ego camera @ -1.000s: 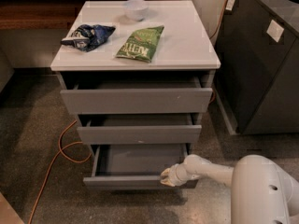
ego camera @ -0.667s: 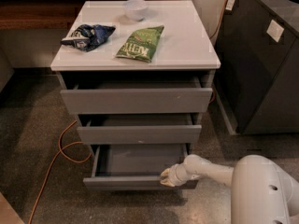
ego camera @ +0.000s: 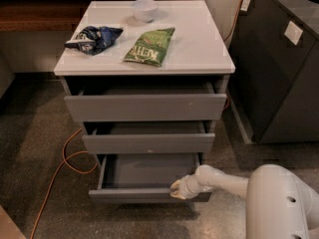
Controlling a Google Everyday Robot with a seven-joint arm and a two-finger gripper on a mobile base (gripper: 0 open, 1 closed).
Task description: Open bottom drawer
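Note:
The bottom drawer (ego camera: 144, 194) is the lowest, slimmest gray front in the white-topped cabinet (ego camera: 199, 44). It stands pulled out, and its shallow gray tray (ego camera: 147, 171) shows inside, with nothing in it. My gripper (ego camera: 176, 189) is at the right part of the drawer's front rim, at the end of the white arm (ego camera: 224, 180) coming in from the lower right. It touches the top edge of the drawer front.
The top drawer (ego camera: 144, 106) and middle drawer (ego camera: 148, 143) stand slightly out. A green chip bag (ego camera: 149, 46), a dark blue bag (ego camera: 93, 38) and a white bowl (ego camera: 145, 9) lie on the cabinet top. An orange cable (ego camera: 60, 166) runs on the floor at left. A dark cabinet (ego camera: 279, 68) stands at right.

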